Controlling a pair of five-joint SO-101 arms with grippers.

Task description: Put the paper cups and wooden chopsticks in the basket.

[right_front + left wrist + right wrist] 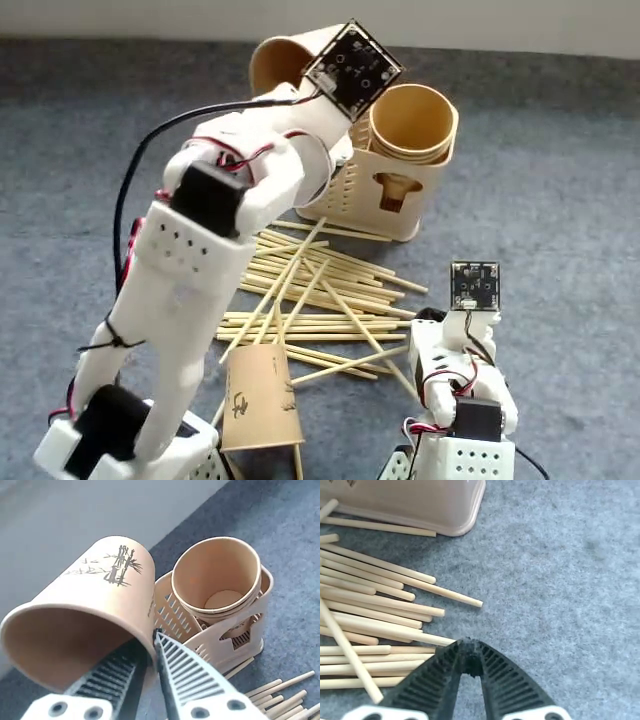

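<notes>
Grey carpet (560,180) lies under everything. We see the left gripper (151,647) clamped on the rim of a cup (100,595), beside the basket (220,640), where stacked cups (215,575) stand. Chopsticks (310,290) lie scattered before the basket, with a second cup (258,395) lying among them. The right gripper (469,655), closed on nothing, hangs beside the chopsticks.

Our left gripper (154,640) pinches the rim of a paper cup (90,605), tipped on its side, just beside the basket (225,640). Inside it, stacked cups (215,580) stand upright; chopsticks (280,700) lie on the carpet (290,555) nr it.
</notes>
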